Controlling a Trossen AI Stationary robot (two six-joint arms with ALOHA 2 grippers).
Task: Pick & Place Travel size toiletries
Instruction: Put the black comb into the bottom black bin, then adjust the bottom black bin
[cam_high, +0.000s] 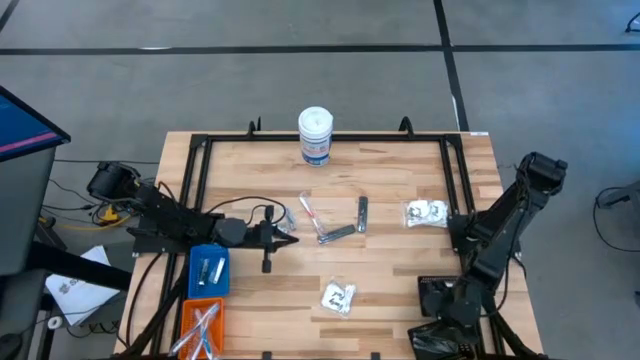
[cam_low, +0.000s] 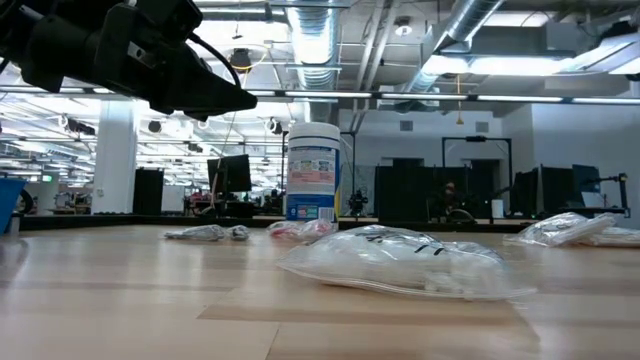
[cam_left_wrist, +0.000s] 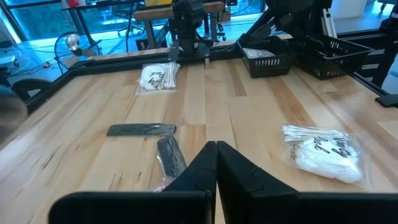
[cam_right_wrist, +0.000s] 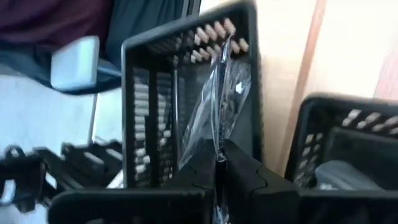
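The right tool (cam_right_wrist: 216, 177) hangs over the black slatted plastic bin (cam_right_wrist: 155, 106) at the near right corner of the pale wooden desk (cam_high: 400, 290), its fingers pinched together on a clear crinkly packet (cam_right_wrist: 217, 93) that dangles into that bin. Farther in, left of that bin, another clear packet with white contents (cam_high: 338, 297) lies on the desk. The left tool (cam_high: 290, 238), fingers together and empty, hovers just short of two slim black pieces (cam_left_wrist: 171, 155). Beyond stands the tall white canister (cam_high: 315, 135).
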